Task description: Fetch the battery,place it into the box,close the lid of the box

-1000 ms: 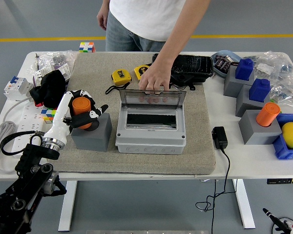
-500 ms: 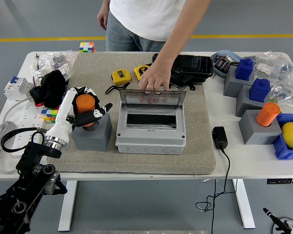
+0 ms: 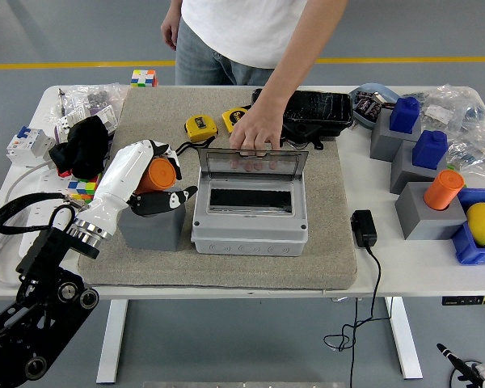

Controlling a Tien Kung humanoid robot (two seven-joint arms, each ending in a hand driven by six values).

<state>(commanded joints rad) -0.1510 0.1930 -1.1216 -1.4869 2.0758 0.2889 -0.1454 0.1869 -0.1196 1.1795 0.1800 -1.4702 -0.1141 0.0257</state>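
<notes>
An orange cylindrical battery [image 3: 159,174] is held in my left hand [image 3: 155,179], whose fingers are curled around it. The battery is tilted and lifted just above the grey block [image 3: 152,226] it stood on. To the right sits the grey box [image 3: 250,212] with its dark opening [image 3: 250,199] showing. A person's hand [image 3: 254,133] holds the box's clear lid [image 3: 254,162] up at the far side. My right hand just shows at the bottom right corner.
Two yellow tape measures [image 3: 200,126] lie behind the box. A black case [image 3: 317,111], grey blocks with blue and orange batteries [image 3: 443,190], a blue bin with a yellow object [image 3: 483,224] and a black adapter [image 3: 364,228] are at the right. Cables and a power strip [image 3: 24,196] lie at left.
My left hand has lifted the orange battery off the grey block and tilted it, moving up and to the right toward the box. The person's hand stays on the lid.
</notes>
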